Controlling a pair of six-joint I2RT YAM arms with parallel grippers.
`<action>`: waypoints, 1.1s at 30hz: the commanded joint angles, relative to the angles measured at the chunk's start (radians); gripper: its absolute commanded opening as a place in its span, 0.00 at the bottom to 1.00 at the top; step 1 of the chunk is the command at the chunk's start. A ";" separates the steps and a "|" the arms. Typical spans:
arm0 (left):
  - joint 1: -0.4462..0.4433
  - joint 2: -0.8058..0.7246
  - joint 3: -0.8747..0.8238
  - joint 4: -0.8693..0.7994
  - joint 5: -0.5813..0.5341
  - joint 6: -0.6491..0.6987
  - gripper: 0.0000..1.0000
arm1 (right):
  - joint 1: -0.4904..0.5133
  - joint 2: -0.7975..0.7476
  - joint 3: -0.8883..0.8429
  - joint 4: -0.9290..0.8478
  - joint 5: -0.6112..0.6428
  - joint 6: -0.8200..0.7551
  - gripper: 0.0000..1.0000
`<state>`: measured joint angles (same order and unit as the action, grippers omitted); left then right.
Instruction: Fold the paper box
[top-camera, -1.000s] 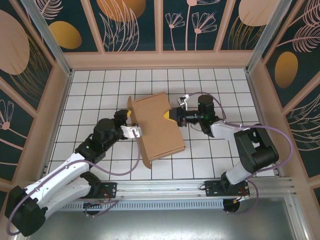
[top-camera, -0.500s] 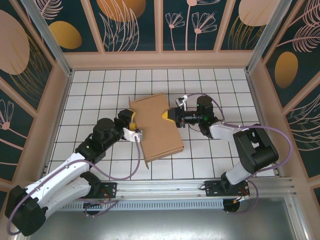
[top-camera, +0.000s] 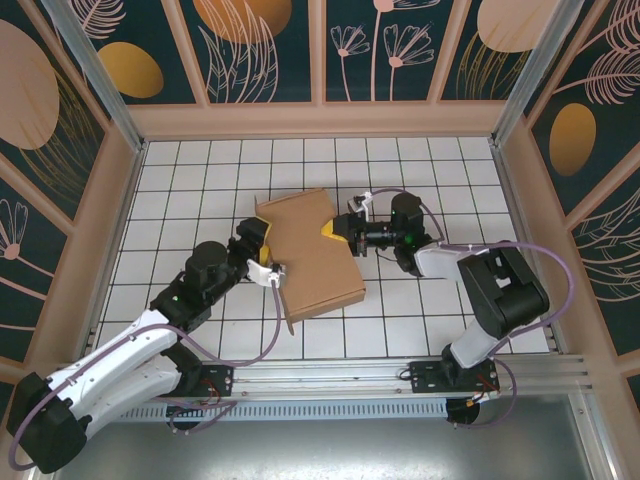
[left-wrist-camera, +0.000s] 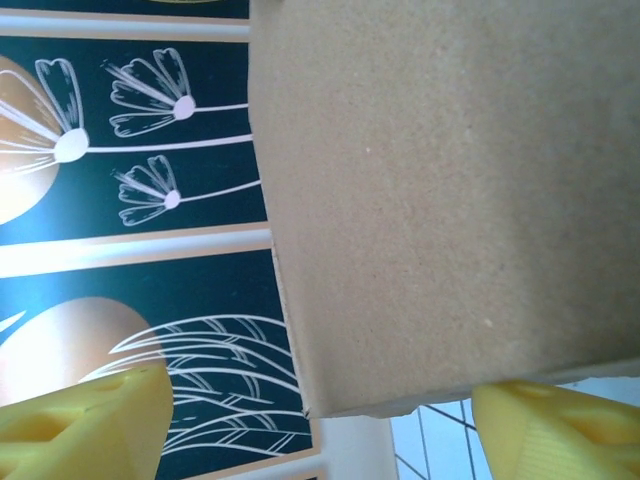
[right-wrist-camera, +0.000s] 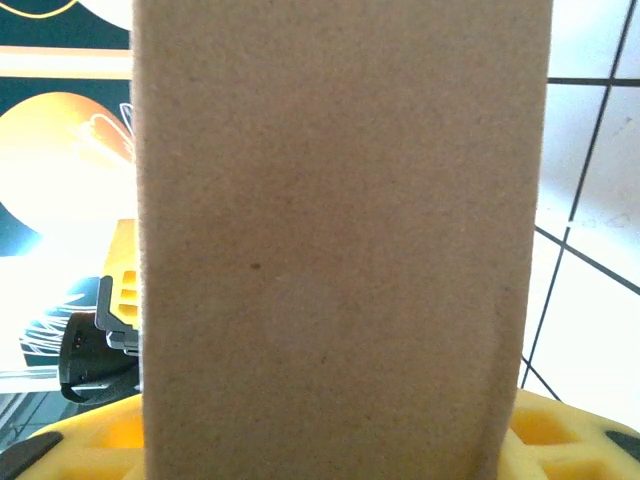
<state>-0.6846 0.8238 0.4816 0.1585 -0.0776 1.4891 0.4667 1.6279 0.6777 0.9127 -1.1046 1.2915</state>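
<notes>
The paper box (top-camera: 312, 252) is a brown cardboard shallow box held up over mid-table by my right gripper, folded shut, with a small flap standing up at its far left corner. My left gripper (top-camera: 264, 262) sits at the box's left edge. In the left wrist view its yellow fingers (left-wrist-camera: 85, 430) stand wide open, and a cardboard corner (left-wrist-camera: 440, 200) hangs between them with a gap on the left side. My right gripper (top-camera: 338, 232) is at the box's right edge, one yellow finger lying on top. In the right wrist view a cardboard panel (right-wrist-camera: 340, 240) is clamped between that gripper's (right-wrist-camera: 330, 445) yellow fingers.
The white tiled floor (top-camera: 200, 180) is ringed by a low wooden wall (top-camera: 320, 120) with dark floral panels above it. An aluminium rail (top-camera: 330, 378) carries both arm bases at the near edge. Purple cables loop beside each arm.
My left gripper has opened wider and let go of the box's left edge. The box is still held up at about the same height. The right gripper keeps its hold.
</notes>
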 joint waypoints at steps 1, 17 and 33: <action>-0.042 0.019 -0.024 0.024 0.176 -0.009 0.81 | 0.056 0.007 0.044 0.405 -0.100 0.204 0.46; -0.041 -0.037 -0.025 0.106 0.215 -0.081 0.64 | 0.036 0.107 0.019 0.710 -0.092 0.416 0.47; -0.108 -0.042 -0.001 -0.213 0.126 0.106 0.79 | 0.039 0.062 -0.032 0.674 -0.123 0.391 0.48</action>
<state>-0.7376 0.7349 0.5079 0.1589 -0.0795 1.5490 0.4442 1.7512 0.6250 1.4769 -1.1759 1.6482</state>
